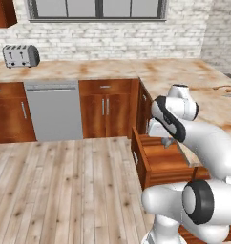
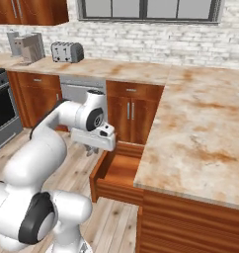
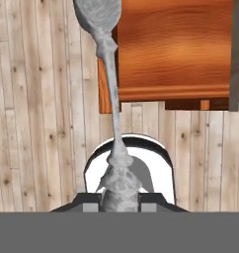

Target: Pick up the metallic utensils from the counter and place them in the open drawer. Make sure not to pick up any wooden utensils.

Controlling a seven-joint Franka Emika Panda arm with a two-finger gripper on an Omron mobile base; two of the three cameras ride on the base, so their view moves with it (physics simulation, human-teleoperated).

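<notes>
Hand view looks along the gripper (image 3: 120,197), whose jaws pinch the ornate handle of a grey metal spoon (image 3: 107,59). Its bowl reaches over the front corner of the open drawer (image 3: 176,49), above the plank floor (image 3: 37,123) beside the drawer.

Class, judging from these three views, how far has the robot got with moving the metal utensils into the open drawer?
Done: the drawer stands open, nothing visible inside yet. In hand: the gripper holds a grey metal spoon near the drawer's front edge, partly over the floor. Left: release it inside, then collect any metal pieces on the counter.
</notes>
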